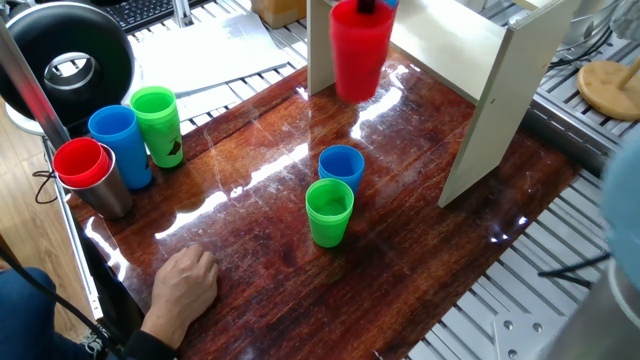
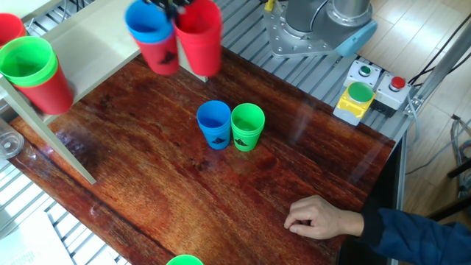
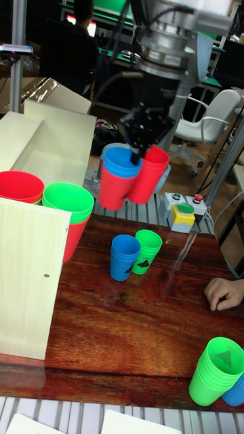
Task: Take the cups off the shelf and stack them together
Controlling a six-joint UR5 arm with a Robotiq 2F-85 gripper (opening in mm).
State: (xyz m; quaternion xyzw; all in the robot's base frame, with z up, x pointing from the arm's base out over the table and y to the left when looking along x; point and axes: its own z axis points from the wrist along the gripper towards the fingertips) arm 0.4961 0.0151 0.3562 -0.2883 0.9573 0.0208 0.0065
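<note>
A red cup [image 1: 358, 50] hangs in the air by the shelf [image 1: 500, 70] at the table's [image 1: 400, 260] far edge — the gripper barely shows. Mid-table a blue cup [image 1: 341, 167] and a green cup [image 1: 329, 211] touch. More cups [image 1: 125, 140] crowd the left edge; a person's hand [image 1: 183, 285] rests at the near edge

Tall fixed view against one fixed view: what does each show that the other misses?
Only the tall fixed view shows the fingers gripping two red cups by their rims, a blue cup nested in one, plus the green cup on the shelf top and the button box. Only one fixed view shows the grey tumbler and the black ring. Both show a raised cup, the blue-and-green pair on the table, and the person's hand.
</note>
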